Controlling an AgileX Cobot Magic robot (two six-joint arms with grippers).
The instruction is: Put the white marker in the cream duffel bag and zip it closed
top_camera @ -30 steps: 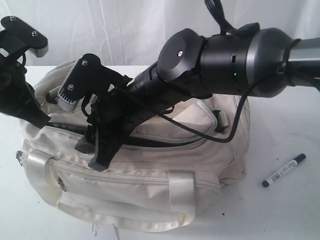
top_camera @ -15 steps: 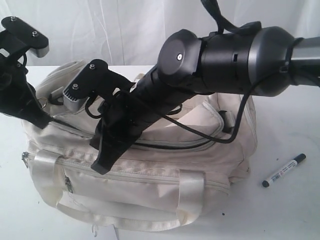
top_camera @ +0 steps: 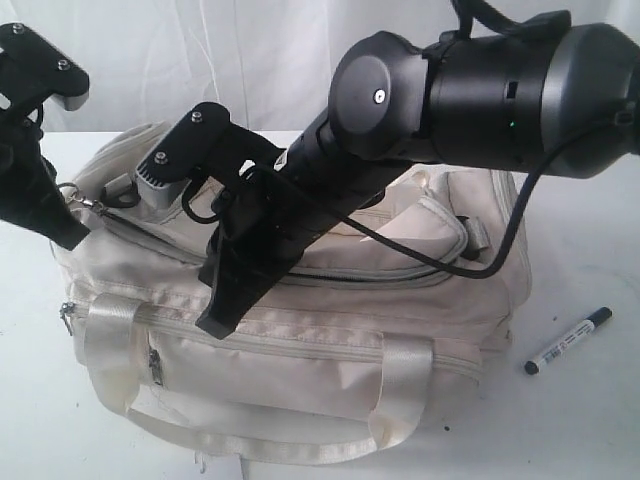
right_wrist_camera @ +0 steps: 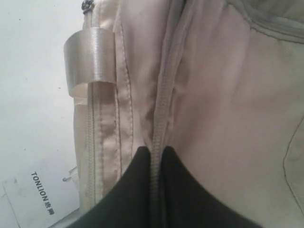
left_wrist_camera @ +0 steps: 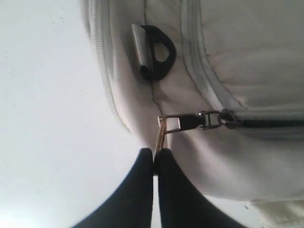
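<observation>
Item 1: cream duffel bag (top_camera: 300,340). A large soft bag standing on the white surface (top_camera: 580,260), with its glossy webbing handle (top_camera: 400,380) toward the exterior camera. The top zipper (top_camera: 380,275) runs along its length. Whether the teeth are parted cannot be told.

Item 2: white marker (top_camera: 568,341). It lies flat on the surface off the bag's right end, well apart from the bag. It is outside the bag and neither hand touches it.

Item 3: left hand (left_wrist_camera: 154,153). It is clenched on the metal ring pull (left_wrist_camera: 162,133) at the bag's left end, with the ring's lower edge pinched between the fingertips. The pull's link is drawn straight out from the slider. Judged purpose: to haul the slider along the zipper.

Item 4: right hand (right_wrist_camera: 156,151). It reaches across the middle and is clenched on a raised ridge of bag fabric beside a zipper line. Judged purpose: to anchor the soft bag, which would otherwise slide or bunch when the ring is pulled.

Item 5: sundries. A black strap ring (left_wrist_camera: 159,52) sits near the pull, and a printed paper tag (right_wrist_camera: 33,194) lies on the surface beside the bag.

Status, as a judgement: the work is on the zipper and the marker is not yet packed. Both hands are occupied, so one must let go before the marker can be fetched.
</observation>
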